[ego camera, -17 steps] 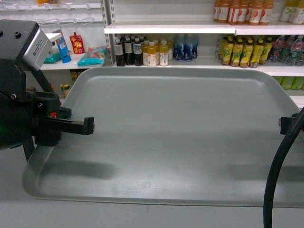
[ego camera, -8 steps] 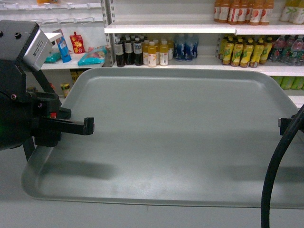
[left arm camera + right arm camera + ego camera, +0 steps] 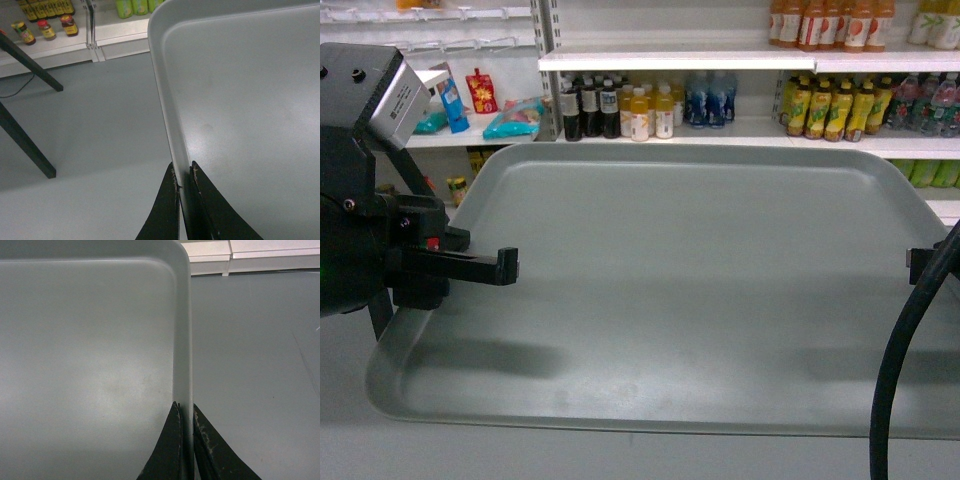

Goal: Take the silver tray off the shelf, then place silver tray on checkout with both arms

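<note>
The silver tray (image 3: 690, 280) fills the middle of the head view, held level in the air between both arms. My left gripper (image 3: 510, 268) is shut on the tray's left rim; the left wrist view shows its gripper (image 3: 183, 172) pinching that rim (image 3: 167, 115). My right gripper (image 3: 915, 265) clamps the right rim, with its gripper (image 3: 185, 410) shut around the edge (image 3: 184, 340). Behind the tray stands the white shelf (image 3: 670, 60) with bottles. Of the checkout only dark slanted legs (image 3: 30, 75) show; its top is out of view.
Rows of bottles (image 3: 620, 108) and orange drinks (image 3: 830, 25) fill the shelves behind. Snack packets (image 3: 480, 92) hang at the back left. Grey floor (image 3: 100, 125) lies under the tray. A thick black cable (image 3: 905, 350) crosses the right foreground. Low shelf boards (image 3: 250, 250) line the floor's far edge.
The tray's far rim has sunk very slightly in the head view. Both grippers keep their hold on the rims and stay in place.
</note>
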`<state>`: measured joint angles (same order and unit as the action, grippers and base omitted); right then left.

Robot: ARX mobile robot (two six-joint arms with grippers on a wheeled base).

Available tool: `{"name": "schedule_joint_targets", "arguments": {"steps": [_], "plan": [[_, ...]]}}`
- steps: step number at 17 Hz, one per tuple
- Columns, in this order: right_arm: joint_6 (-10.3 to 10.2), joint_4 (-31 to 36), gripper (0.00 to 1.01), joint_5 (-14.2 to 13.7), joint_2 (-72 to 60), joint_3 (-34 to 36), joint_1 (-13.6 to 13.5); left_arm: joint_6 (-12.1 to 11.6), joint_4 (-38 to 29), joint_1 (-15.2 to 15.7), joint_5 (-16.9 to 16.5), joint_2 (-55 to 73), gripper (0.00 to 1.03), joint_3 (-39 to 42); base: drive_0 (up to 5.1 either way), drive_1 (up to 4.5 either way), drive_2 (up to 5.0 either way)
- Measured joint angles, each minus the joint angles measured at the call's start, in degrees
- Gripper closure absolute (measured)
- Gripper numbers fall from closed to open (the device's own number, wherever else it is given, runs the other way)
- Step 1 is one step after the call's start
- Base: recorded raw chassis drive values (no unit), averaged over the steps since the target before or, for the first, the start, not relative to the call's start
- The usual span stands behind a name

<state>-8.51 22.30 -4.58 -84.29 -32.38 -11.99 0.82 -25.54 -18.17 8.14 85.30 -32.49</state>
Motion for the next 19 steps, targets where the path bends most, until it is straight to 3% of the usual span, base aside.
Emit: {"name": "schedule_joint_targets", "arguments": {"steps": [19], "plan": [[0.0,0.1,0.98,0.1,0.0,0.0,0.0,0.0,0.1,0.1,0.0,0.0,1.0,0.0,-4.3,2.27,2.3]]}}
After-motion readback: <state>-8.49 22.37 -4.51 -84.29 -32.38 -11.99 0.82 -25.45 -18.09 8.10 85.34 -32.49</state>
